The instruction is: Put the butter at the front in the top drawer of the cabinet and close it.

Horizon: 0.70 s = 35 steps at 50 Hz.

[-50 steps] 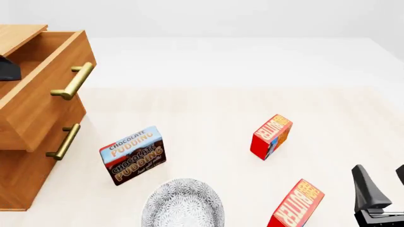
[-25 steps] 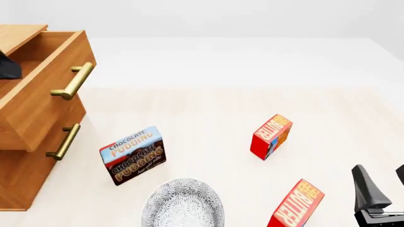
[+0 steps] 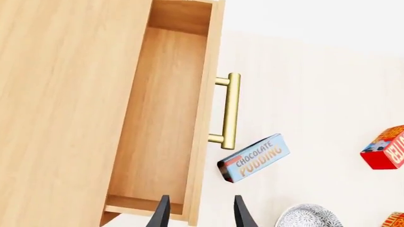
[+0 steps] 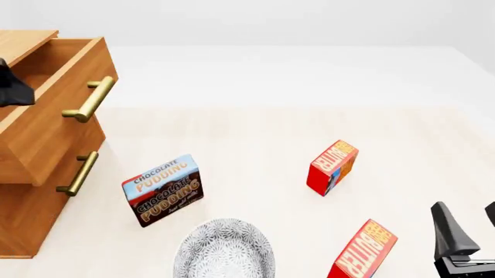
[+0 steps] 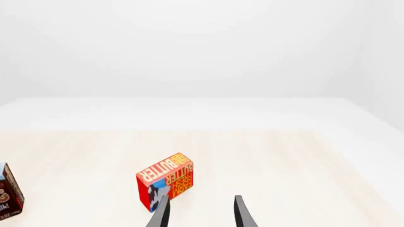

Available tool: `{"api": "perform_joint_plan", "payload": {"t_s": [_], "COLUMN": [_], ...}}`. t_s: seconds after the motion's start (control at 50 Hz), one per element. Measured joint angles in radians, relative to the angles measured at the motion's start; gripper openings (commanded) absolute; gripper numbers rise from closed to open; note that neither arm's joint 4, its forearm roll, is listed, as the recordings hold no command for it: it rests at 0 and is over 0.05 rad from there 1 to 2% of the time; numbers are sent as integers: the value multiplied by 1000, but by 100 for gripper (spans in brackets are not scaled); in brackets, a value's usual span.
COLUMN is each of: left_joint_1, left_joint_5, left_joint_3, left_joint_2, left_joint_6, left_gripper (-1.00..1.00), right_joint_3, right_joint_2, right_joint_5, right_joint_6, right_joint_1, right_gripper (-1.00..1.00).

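Observation:
The butter at the front is a red carton with an orange lettered face, standing tilted near the table's front edge. My right gripper hangs open just to its right, holding nothing. In the right wrist view the fingers frame the second, farther butter carton, not the front one. The cabinet stands at the left with its top drawer pulled out. My left gripper hovers open above the drawer's front corner, and its inside looks bare. The front view shows only a dark tip of the left gripper.
The second butter carton stands mid-table, farther back. A chocolate pudding box sits near the cabinet's lower drawer handle. A grey patterned bowl lies at the front centre. The top drawer's brass handle juts out.
The left gripper's dark tip over the drawer has shifted slightly up and to the right. The right arm and all the cartons stay where they were.

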Motion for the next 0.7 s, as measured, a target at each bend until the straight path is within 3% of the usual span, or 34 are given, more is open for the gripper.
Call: {"api": "perform_joint_plan", "payload": {"t_s": [0.7], "left_joint_1": [-15], "left_joint_5": [0], "left_joint_3": [-23], "left_joint_2": [56], "left_joint_6": [-14], "left_gripper": [100], "right_joint_3": [0], "right_joint_2": [0], "right_joint_5": [0], "right_joint_6": [0], "right_joint_1": [0], "right_gripper": [100]}}
